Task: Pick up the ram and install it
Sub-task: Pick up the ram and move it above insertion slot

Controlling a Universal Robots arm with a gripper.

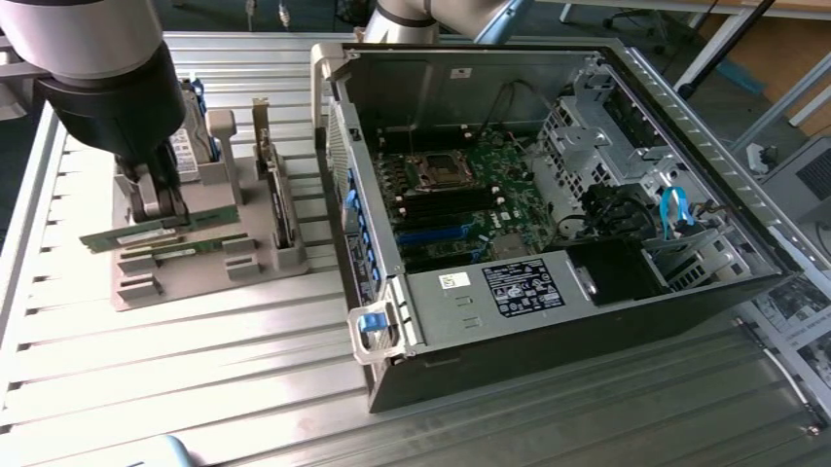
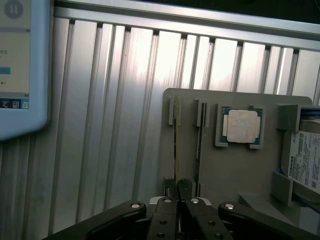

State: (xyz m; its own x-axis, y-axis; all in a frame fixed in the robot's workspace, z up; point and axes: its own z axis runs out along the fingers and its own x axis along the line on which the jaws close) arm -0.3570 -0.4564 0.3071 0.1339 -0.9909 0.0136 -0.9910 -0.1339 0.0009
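The ram (image 1: 111, 236) is a thin green stick held in the air above the grey holder (image 1: 143, 287) at the exterior view's left. My gripper (image 1: 154, 209) comes down on the ram's middle and is shut on it. In the wrist view the ram (image 2: 175, 145) shows edge-on, running away from my gripper (image 2: 178, 187), whose black fingers (image 2: 167, 200) pinch its top edge. Its far end still lines up with the holder's end clip, but it has lifted. The twin stick (image 1: 182, 251) (image 2: 198, 145) sits in the neighbouring slot.
The open computer case (image 1: 520, 292) lies at the exterior view's right with its motherboard (image 1: 468, 185) and memory slots (image 1: 449, 206) exposed. The holder (image 2: 225, 175) also carries a silver processor chip (image 2: 242, 126), a hard drive (image 2: 305, 160) and an upright expansion card (image 1: 275, 195). A tablet (image 2: 20, 65) lies on the ribbed table.
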